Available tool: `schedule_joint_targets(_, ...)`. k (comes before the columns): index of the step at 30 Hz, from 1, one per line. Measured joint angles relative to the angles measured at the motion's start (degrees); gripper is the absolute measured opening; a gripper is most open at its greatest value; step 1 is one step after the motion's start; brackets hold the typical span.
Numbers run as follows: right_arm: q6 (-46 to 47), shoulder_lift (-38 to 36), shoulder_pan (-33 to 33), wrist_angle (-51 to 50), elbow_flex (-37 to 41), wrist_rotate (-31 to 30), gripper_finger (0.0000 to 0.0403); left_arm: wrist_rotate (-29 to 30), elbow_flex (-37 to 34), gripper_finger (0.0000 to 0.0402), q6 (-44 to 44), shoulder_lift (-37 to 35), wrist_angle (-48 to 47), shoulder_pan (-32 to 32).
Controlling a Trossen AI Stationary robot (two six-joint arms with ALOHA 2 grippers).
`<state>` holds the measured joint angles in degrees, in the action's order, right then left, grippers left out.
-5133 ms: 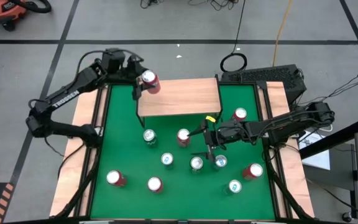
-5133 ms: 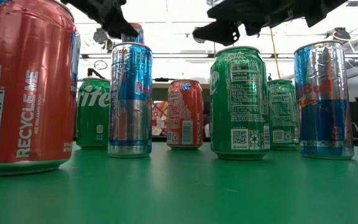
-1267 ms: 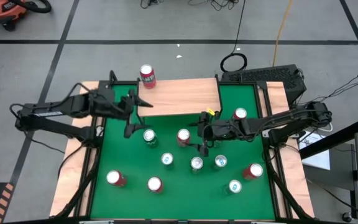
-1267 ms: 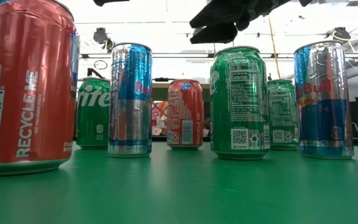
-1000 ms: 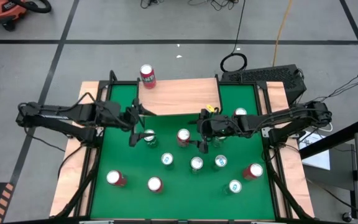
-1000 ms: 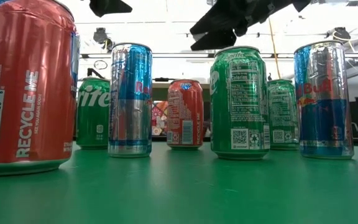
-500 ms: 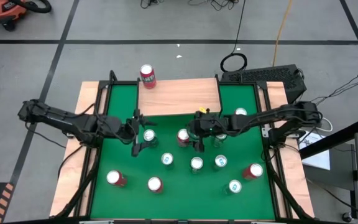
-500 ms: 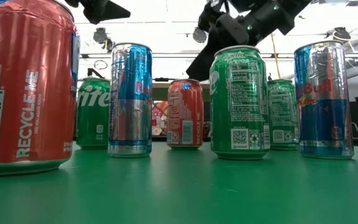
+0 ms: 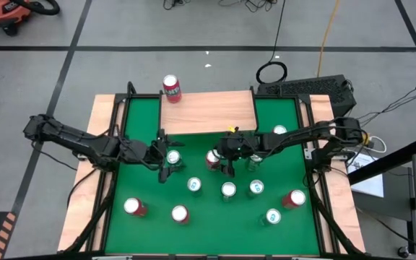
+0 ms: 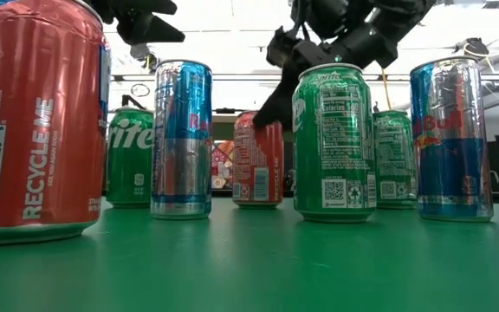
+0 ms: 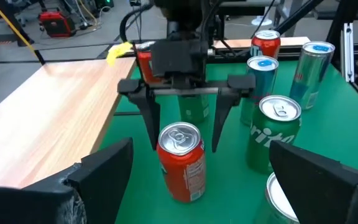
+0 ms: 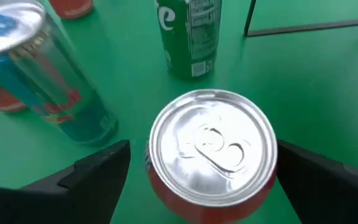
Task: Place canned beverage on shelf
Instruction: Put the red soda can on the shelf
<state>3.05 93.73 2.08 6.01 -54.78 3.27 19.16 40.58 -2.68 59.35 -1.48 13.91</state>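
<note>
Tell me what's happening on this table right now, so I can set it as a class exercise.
A two-armed robot is stocking a small wooden shelf with drink cans. One red can already stands at the shelf's far left corner. The right gripper hangs open over a red can near the middle of the green table, one finger on either side, not yet closed. The left gripper, also open, is beside a green can. Other cans stand about the table.
</note>
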Motion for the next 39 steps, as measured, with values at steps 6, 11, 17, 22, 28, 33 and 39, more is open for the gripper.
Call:
schedule_joint_targets(6, -0.4, 2.5, 0.0, 0.6, 0.0, -0.1, 0.0371, 0.1, 0.0, 0.037, 0.0, 2.7, 0.1, 0.0)
schedule_joint_targets(11, -0.5, 2.6, 0.0, 0.8, 0.0, -0.2, 0.0336, 0.2, 0.0, 0.037, 0.0, 4.4, 2.0, 0.0)
schedule_joint_targets(17, -0.2, 2.4, -0.3, 1.7, 0.1, 0.0, 0.0288, 0.3, 0.0, 0.037, 0.0, 6.8, 4.7, 0.0)
schedule_joint_targets(22, 0.8, -0.3, -1.2, 2.0, 0.1, -0.2, 0.0293, 0.6, 0.0, 0.037, 0.1, 9.3, 7.8, 0.0)
schedule_joint_targets(28, 2.5, -5.8, -3.1, 1.6, 0.1, -2.5, 0.0296, 2.9, 0.0, 0.037, 0.4, 12.0, 12.5, 0.0)
schedule_joint_targets(33, 4.9, -10.1, -4.3, 0.3, 0.1, -7.6, 0.0297, 7.6, 0.0, 0.037, 0.4, 13.5, 15.8, 0.0)
schedule_joint_targets(39, 6.8, -13.7, -5.2, 0.2, 0.0, -13.3, 0.0297, 7.8, 0.0, 0.037, 0.0, 16.2, 20.8, 0.0)
